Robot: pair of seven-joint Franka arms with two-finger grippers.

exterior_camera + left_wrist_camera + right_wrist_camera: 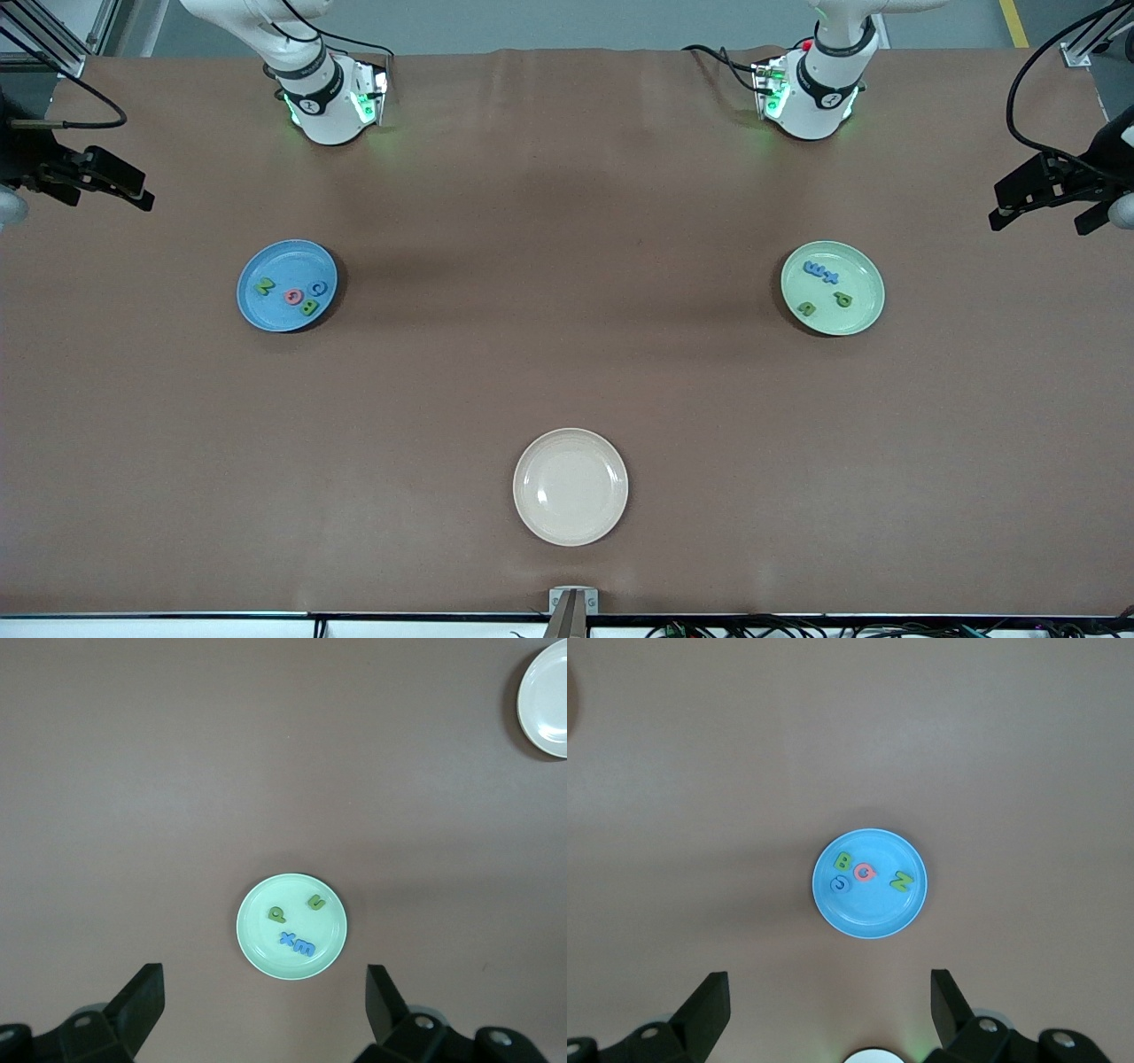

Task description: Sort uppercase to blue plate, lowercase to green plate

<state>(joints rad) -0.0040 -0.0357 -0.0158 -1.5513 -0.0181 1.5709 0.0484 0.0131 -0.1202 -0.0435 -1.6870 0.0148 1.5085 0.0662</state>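
Observation:
The blue plate (257,310) (873,920) lies toward the right arm's end of the table. It holds the uppercase letters: a green N (264,286) (900,881), a pink Q (293,296) (866,872), a blue G (318,288) (840,886) and a green B (309,307) (842,861). The green plate (864,310) (257,952) lies toward the left arm's end with the lowercase letters: a blue m (813,267) (304,947), a blue x (831,276) (287,937), a green p (842,300) (278,914) and a green u (806,308) (316,901). My right gripper (111,199) (827,979) and left gripper (1036,220) (263,983) hang high, open and empty.
A cream plate (570,532) (545,700) with nothing on it sits near the table's front edge, midway between the two ends. The arms' white bases (328,111) (811,102) stand along the table's back edge. Brown tabletop stretches between the plates.

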